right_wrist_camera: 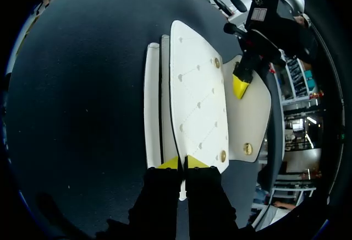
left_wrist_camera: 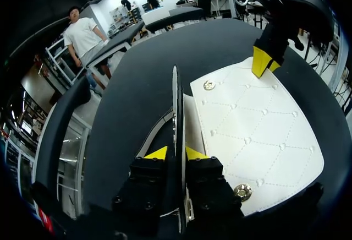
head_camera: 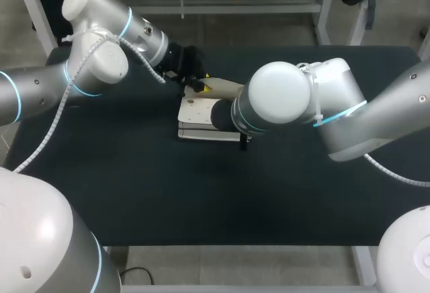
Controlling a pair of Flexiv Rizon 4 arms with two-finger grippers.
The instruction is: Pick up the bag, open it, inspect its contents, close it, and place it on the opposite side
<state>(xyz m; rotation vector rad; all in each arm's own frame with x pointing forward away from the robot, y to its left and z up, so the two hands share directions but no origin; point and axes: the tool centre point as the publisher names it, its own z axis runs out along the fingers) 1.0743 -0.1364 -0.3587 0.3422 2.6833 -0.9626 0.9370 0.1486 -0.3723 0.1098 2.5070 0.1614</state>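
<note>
A white quilted bag [head_camera: 195, 115] lies on the black table, its flap [right_wrist_camera: 198, 97] raised. In the right wrist view my right gripper [right_wrist_camera: 182, 162] is shut on the flap's near edge. In the head view it is hidden under its own wrist [head_camera: 232, 115]. My left gripper [left_wrist_camera: 177, 153] pinches a thin upright panel of the bag [left_wrist_camera: 176, 102] between its yellow tips, at the bag's far end [head_camera: 197, 86]. The quilted flap [left_wrist_camera: 253, 130] lies beside that panel. Each wrist view shows the other gripper at the opposite end: the right gripper [left_wrist_camera: 263, 61] and the left gripper [right_wrist_camera: 240, 85].
The black tabletop [head_camera: 134, 192] stretches wide to the left, right and front of the bag. My right arm's big wrist joint [head_camera: 279, 101] hangs over the bag's right half. The far table edge runs just behind the left wrist.
</note>
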